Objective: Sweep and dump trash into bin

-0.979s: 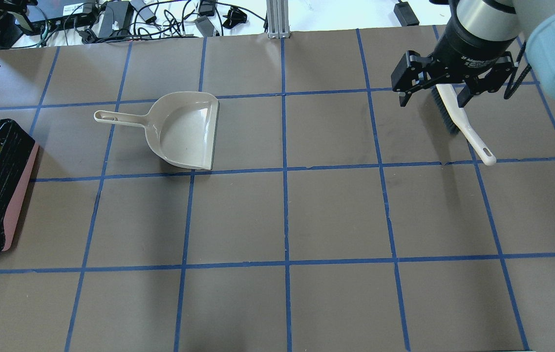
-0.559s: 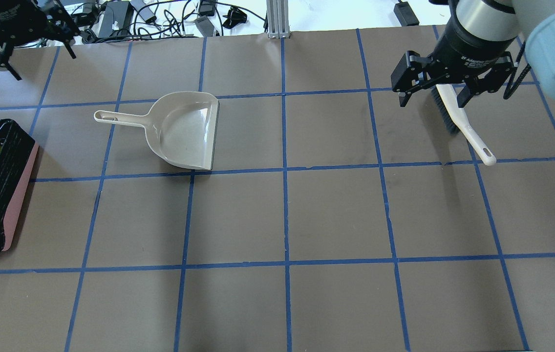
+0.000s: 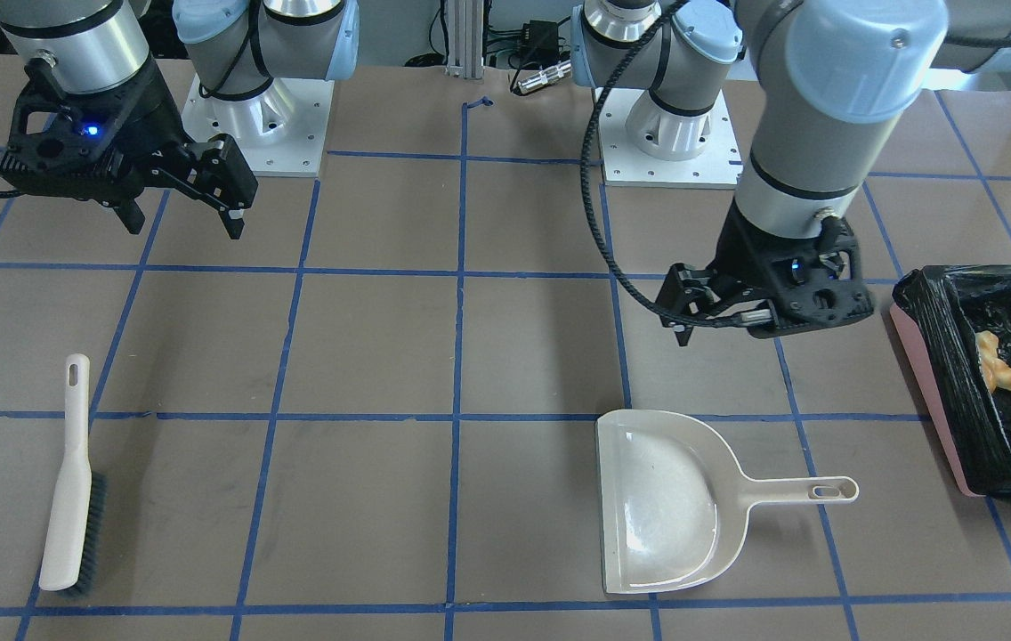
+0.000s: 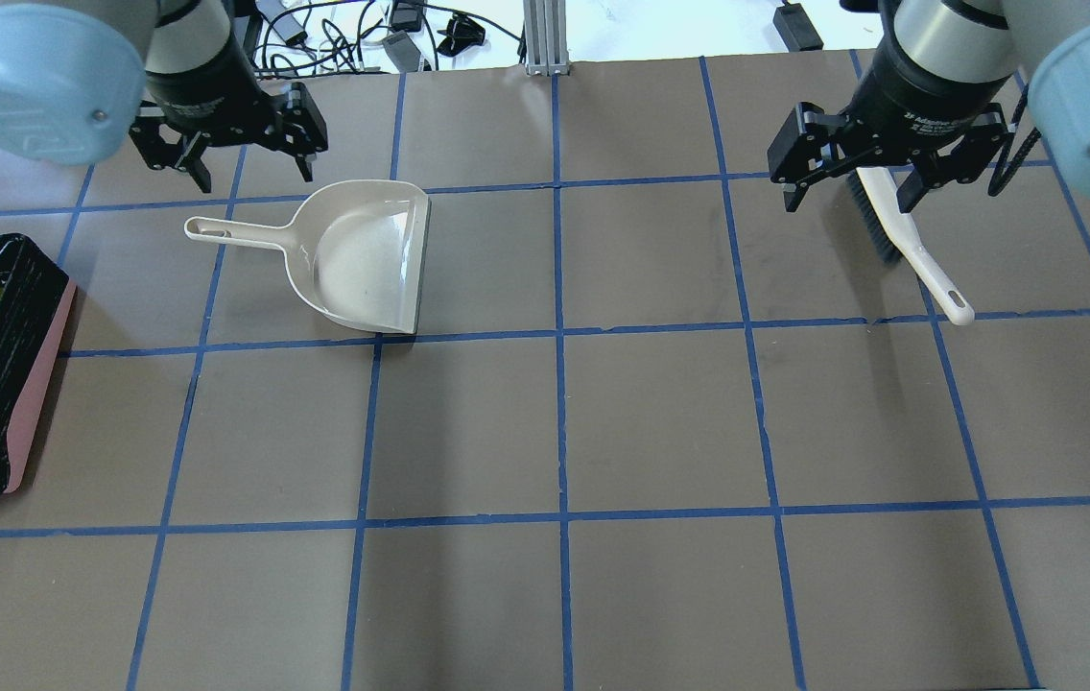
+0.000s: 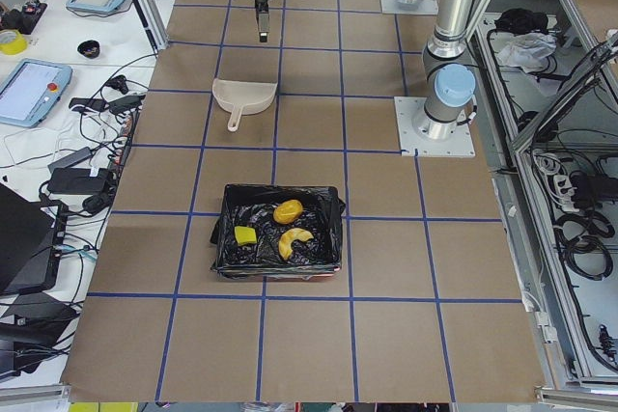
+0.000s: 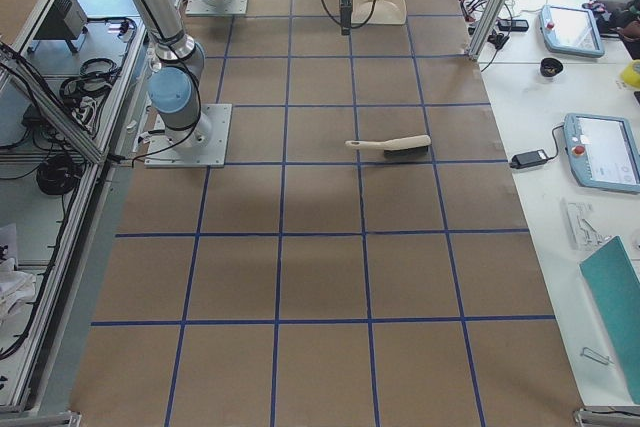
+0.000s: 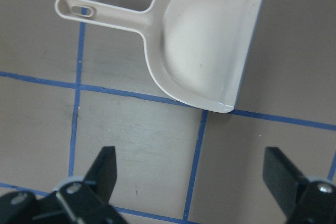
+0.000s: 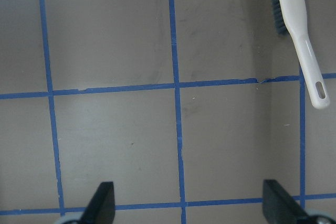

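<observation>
Left gripper (image 4: 254,179) and right gripper (image 4: 847,202) are hanging open, empty; I'm moving the left one sideways and down, toward the beige plastic dustpan (image 4: 363,264).

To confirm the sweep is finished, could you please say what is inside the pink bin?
The pink bin, lined with a black bag, holds an orange lumpy piece, a crescent slice and a yellow sponge wedge. Anything under the folds is hidden.
</observation>
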`<action>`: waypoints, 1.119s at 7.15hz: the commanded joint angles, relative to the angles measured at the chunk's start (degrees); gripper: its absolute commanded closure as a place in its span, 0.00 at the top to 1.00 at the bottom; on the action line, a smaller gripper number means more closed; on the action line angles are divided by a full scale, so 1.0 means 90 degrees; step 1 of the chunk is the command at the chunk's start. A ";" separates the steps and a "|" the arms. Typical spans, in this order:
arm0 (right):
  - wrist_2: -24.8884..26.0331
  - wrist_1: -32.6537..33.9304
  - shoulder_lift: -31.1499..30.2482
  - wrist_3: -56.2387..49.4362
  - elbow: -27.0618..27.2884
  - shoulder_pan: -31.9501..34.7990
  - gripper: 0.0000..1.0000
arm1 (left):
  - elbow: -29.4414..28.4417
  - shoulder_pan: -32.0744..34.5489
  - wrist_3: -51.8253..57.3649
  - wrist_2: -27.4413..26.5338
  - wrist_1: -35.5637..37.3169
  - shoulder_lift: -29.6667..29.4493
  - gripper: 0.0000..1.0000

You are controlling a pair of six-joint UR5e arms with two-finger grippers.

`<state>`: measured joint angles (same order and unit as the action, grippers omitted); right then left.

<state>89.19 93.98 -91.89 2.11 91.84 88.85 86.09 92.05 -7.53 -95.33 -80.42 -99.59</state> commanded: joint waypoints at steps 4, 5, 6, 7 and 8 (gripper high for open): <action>0.0021 0.0007 -0.0015 -0.0001 0.0000 0.0000 1.00 | 0.0229 0.0222 0.0739 0.0118 -0.0156 0.0684 1.00; 0.0021 0.0007 -0.0015 -0.0001 0.0000 0.0000 1.00 | 0.0239 0.0221 0.0739 0.0046 -0.0108 0.0607 1.00; 0.0031 -0.0002 -0.0005 -0.0020 0.0010 0.0000 1.00 | 0.0229 0.0212 0.0739 0.0065 -0.0078 0.0616 1.00; 0.0031 -0.0002 -0.0005 -0.0020 0.0010 0.0000 1.00 | 0.0239 0.0212 0.0729 0.0065 -0.0078 0.0577 1.00; 0.0031 0.0007 0.0014 -0.0049 0.0020 0.0000 1.00 | 0.0239 0.0221 0.0700 0.0065 -0.0078 0.0558 1.00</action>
